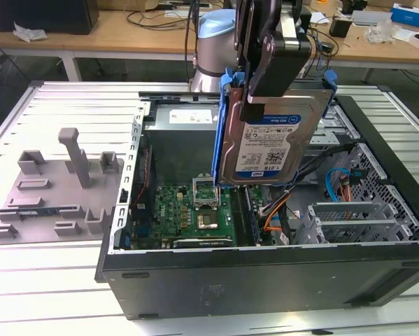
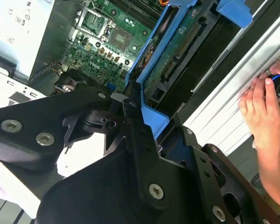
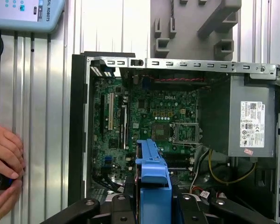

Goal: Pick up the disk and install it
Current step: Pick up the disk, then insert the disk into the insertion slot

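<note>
**Q:** Grip status?

**A:** Firm. Pincer (image 1: 254, 98) clenched on the upper edge of the disk (image 1: 275, 140), upright, label facing out, hanging above the open case (image 1: 265, 280), touching nothing inside as far as visible.

**Q:** Handling advice for this carry?

**A:** Judged best: keep the blue carrier (image 3: 154, 172) plumb, avoid any twist, hold a steady clamp. Steer clear of the cables (image 1: 333, 183) inside the case. Mind the hand (image 2: 263, 105) resting on the worktop (image 1: 41, 280) just beside the case; slow down near it.
</note>
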You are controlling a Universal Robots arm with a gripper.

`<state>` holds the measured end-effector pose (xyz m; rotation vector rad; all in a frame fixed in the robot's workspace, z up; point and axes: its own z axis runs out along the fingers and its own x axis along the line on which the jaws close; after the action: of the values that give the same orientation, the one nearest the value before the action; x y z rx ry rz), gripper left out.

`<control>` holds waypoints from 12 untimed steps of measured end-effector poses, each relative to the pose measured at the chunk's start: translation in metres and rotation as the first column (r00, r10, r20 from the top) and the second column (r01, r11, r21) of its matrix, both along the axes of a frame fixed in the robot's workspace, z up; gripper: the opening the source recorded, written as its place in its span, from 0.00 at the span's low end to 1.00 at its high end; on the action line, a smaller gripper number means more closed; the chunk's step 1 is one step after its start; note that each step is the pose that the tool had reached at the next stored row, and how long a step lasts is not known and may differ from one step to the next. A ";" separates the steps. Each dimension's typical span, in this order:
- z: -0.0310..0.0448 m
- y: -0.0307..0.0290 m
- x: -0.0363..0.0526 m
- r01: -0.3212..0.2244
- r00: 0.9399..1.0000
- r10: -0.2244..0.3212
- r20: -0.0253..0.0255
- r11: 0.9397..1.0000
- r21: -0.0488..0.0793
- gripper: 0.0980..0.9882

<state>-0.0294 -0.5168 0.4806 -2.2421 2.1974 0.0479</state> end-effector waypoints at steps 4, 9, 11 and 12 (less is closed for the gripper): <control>0.0000 0.0000 0.0000 0.001 1.000 -0.001 0.000 1.000 0.000 0.30; 0.0000 0.0000 0.0000 0.004 1.000 -0.004 0.000 1.000 0.000 0.30; 0.0000 0.0000 0.0000 0.004 1.000 -0.004 0.000 1.000 0.000 0.30; 0.0000 0.0000 0.0000 0.004 1.000 -0.004 0.000 1.000 0.000 0.30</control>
<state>-0.0294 -0.5168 0.4806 -2.2375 2.2019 0.0479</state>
